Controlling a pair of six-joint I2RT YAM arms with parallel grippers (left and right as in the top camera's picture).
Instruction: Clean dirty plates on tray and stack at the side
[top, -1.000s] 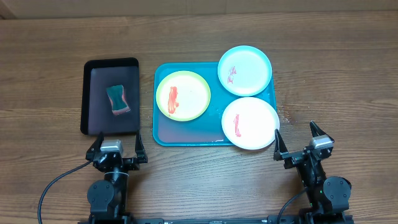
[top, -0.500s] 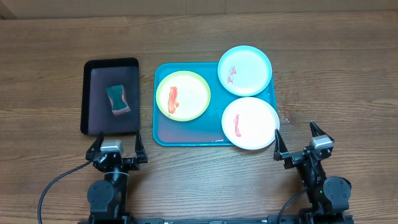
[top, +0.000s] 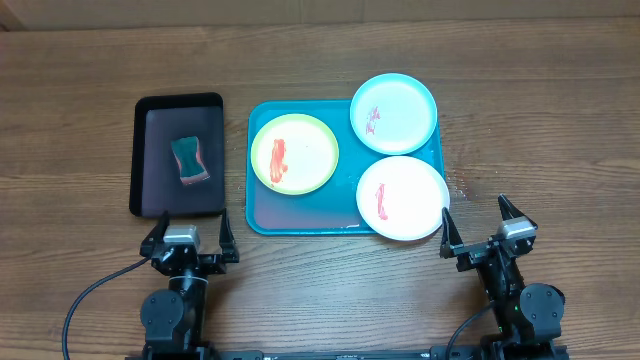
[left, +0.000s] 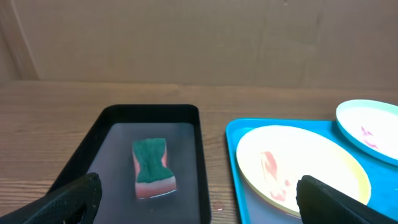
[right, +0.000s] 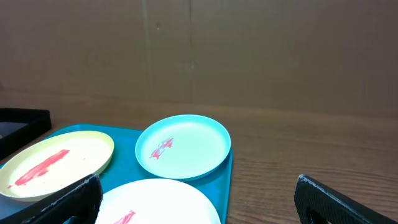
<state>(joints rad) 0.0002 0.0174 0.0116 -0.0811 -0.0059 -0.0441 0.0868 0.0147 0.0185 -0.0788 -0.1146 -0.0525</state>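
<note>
On the turquoise tray (top: 300, 212) lie three plates with red smears: a yellow-green plate (top: 294, 153) at its left, a light blue plate (top: 394, 112) at the back right and a white plate (top: 402, 197) at the front right. They also show in the wrist views: yellow-green plate (left: 301, 165) (right: 56, 162), light blue plate (left: 370, 129) (right: 183, 146), white plate (right: 155, 202). My left gripper (top: 188, 240) stands open near the table's front edge, below the black tray. My right gripper (top: 484, 228) stands open just right of the white plate. Neither holds anything.
A smaller black tray (top: 160, 120) lies left of the turquoise one, with a green and pink sponge (top: 189, 160) (left: 152, 168) on it. A brown cardboard wall (right: 249, 50) closes the far side. Bare wooden tabletop (top: 540, 130) extends right of the tray.
</note>
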